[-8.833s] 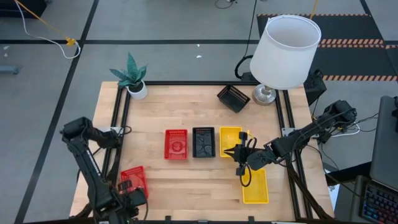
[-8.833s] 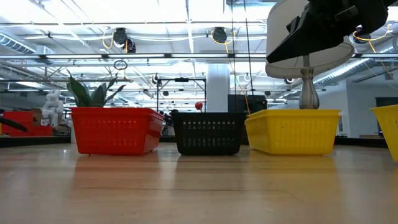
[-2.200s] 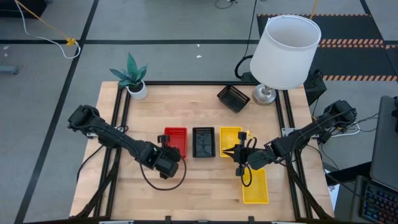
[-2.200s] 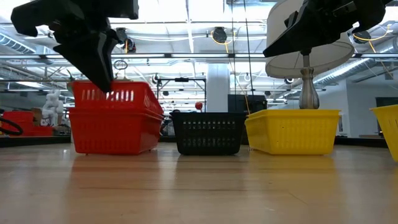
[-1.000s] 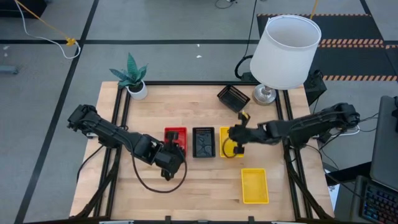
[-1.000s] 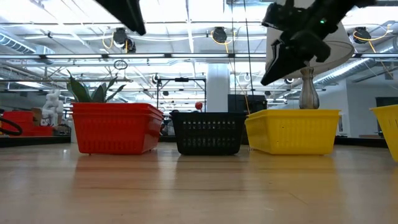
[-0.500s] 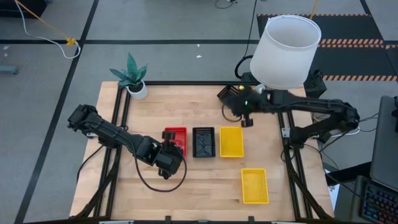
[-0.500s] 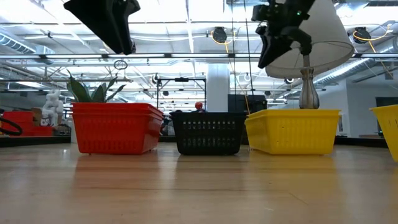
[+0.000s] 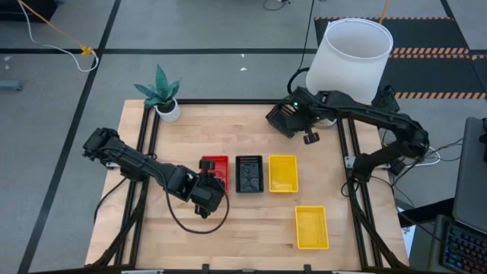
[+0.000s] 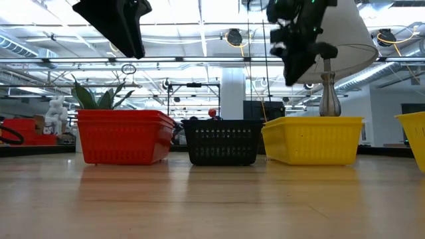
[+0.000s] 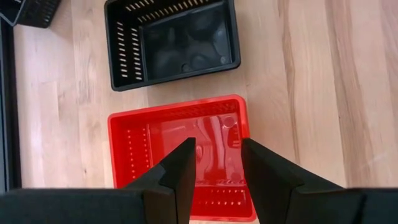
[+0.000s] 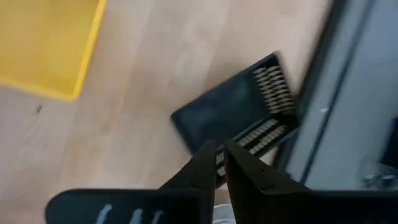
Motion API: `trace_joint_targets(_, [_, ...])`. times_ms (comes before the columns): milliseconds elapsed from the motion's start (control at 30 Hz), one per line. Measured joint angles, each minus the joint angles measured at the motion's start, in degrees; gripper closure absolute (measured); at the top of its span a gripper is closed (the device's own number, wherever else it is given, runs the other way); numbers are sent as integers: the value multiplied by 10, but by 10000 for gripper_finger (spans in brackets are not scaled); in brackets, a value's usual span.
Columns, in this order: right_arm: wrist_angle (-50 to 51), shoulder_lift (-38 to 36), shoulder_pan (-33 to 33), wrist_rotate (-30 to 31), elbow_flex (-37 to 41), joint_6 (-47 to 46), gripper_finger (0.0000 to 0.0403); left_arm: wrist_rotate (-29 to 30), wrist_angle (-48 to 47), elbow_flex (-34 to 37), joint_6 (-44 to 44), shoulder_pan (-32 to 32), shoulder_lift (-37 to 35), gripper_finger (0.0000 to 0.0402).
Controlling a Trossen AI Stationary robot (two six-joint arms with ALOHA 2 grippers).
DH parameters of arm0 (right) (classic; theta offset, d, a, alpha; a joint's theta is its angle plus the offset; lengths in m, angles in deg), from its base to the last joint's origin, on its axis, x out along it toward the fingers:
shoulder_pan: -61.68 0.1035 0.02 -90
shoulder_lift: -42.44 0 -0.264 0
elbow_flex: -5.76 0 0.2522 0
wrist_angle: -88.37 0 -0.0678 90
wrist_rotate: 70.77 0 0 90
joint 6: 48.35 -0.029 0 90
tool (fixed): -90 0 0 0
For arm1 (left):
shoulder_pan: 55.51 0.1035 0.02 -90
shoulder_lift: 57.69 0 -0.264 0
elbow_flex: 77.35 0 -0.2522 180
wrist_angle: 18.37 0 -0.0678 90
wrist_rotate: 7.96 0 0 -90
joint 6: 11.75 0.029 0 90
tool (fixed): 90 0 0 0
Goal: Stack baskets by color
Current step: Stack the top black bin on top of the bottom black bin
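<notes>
A stack of red baskets (image 9: 214,170) (image 11: 134,149), a black basket (image 9: 249,173) (image 11: 171,40) and a yellow basket (image 9: 282,173) stand in a row at mid-table. A second yellow basket (image 9: 312,227) lies nearer the front right. Another black basket (image 9: 280,119) (image 12: 239,118) sits askew at the far edge. My left gripper (image 9: 210,187) (image 11: 219,163) hangs open high above the red stack, nothing between its fingers. My right gripper (image 9: 307,135) (image 12: 219,163) hovers beside the far black basket, its fingers all but together and empty.
A lamp with a white shade (image 9: 348,55) stands at the far right corner, and my right arm reaches past its base under the shade. A potted plant (image 9: 161,95) stands at the far left corner. Bare wood lies along the near edge, left of the front yellow basket.
My right gripper has swung from above the row's yellow basket toward the table's far edge, rising and rolling, and now hovers by the far black basket. The lampshade has stayed still as the arm passed beneath it.
</notes>
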Motion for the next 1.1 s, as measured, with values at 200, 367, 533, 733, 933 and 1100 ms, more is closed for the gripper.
trace_joint_targets(200, [46, 66, -33, -11, 0, 15, 350, 0, 0, 0, 0, 5, 0, 270])
trace_joint_targets(367, [42, 111, -50, -10, 0, 19, 329, 0, 0, 0, 2, 5, 0, 270])
trace_joint_targets(533, [32, 151, -55, -10, 1, 22, 314, -1, 0, 0, 3, 0, 0, 270])
trace_joint_targets(733, [28, 184, -55, -9, 1, 30, 297, -2, 0, 0, -7, -1, 0, 270])
trace_joint_targets(933, [16, 205, -55, -9, 1, 31, 276, -2, 0, 0, -15, -9, 0, 270])
trace_joint_targets(1100, [17, 212, -55, -10, 2, 30, 261, -2, 0, 0, -28, -18, 0, 270])
